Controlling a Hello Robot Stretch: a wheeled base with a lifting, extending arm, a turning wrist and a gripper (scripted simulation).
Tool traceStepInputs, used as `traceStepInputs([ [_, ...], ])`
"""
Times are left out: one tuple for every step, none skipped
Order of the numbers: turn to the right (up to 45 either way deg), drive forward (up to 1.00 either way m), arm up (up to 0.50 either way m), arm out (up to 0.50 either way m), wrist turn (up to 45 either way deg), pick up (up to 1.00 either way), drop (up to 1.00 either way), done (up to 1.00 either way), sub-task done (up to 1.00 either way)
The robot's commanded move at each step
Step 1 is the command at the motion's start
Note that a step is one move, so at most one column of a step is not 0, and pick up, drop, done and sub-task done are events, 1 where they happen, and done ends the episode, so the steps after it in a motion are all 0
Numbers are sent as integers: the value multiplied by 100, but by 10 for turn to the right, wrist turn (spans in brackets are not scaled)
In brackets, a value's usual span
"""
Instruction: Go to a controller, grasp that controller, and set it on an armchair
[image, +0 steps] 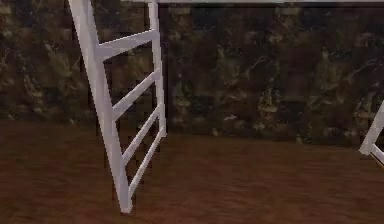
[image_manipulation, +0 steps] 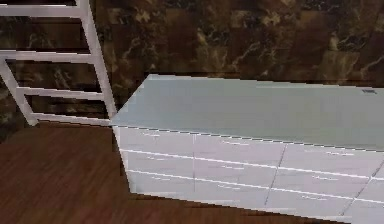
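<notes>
Facing a white ladder (image: 103, 100) against a dark mottled wall (image: 270, 70), standing beside a white dresser (image_manipulation: 250, 115), risking clipping the ladder's foot with the base when turning to search, being unable to tell the gripper's state or the controller's whereabouts.

The forward view looks ahead and a little down, facing a dark marbled wall (image: 260, 70) across a strip of wood floor (image: 230, 185). A white ladder (image: 125, 100) stands near, left of centre, and a white rail (image: 374, 135) cuts the right edge. The arm side view looks out sideways and down onto a white dresser (image_manipulation: 260, 105), near enough that its top and drawer fronts run off the right and bottom edges. A ladder frame (image_manipulation: 55, 70) stands at the far left by the wall. Both views share that wall and floor; the rail may be the ladder frame.
</notes>
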Motion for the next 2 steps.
traceStepInputs([
  [-390, 0, 0, 0, 0, 0, 0, 0, 0],
  [0, 100, 0, 0, 0, 0, 0, 0, 0],
])
